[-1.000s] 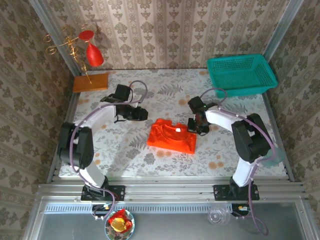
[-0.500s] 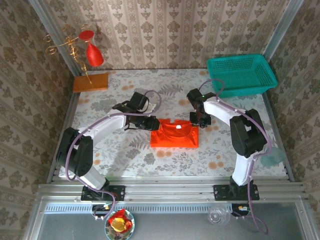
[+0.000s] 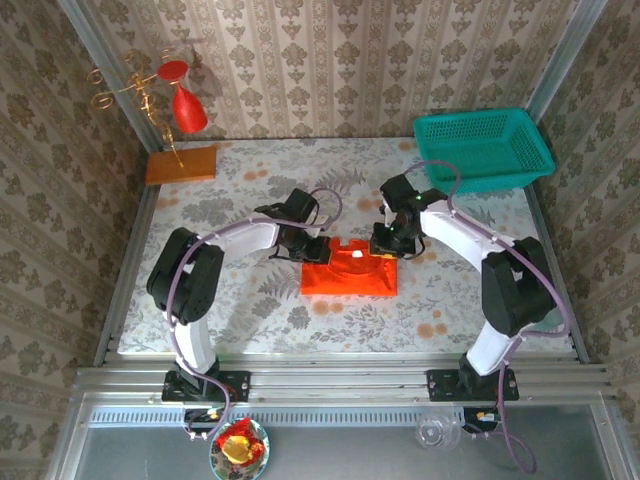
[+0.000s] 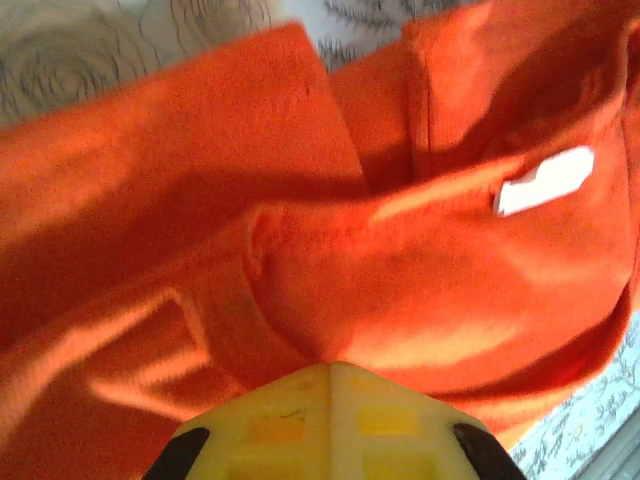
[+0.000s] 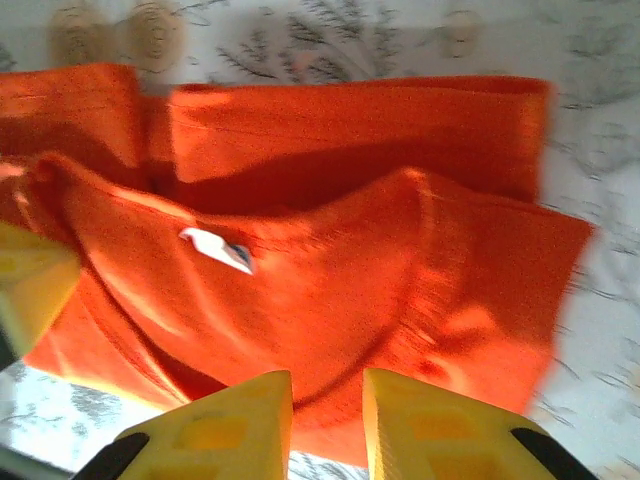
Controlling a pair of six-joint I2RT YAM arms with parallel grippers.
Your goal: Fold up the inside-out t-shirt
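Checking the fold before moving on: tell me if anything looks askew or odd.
Nothing is spilled or damaged. The t-shirt shows its white label on the outside, and its cloth bunches up along the far edge.

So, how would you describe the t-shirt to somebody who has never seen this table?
On the floral table, look at the middle. The t-shirt lies there, flat, bright orange-red, with a small white tag. Unlike the red ornament and wooden block in the far-left corner, it is wrinkled cloth.
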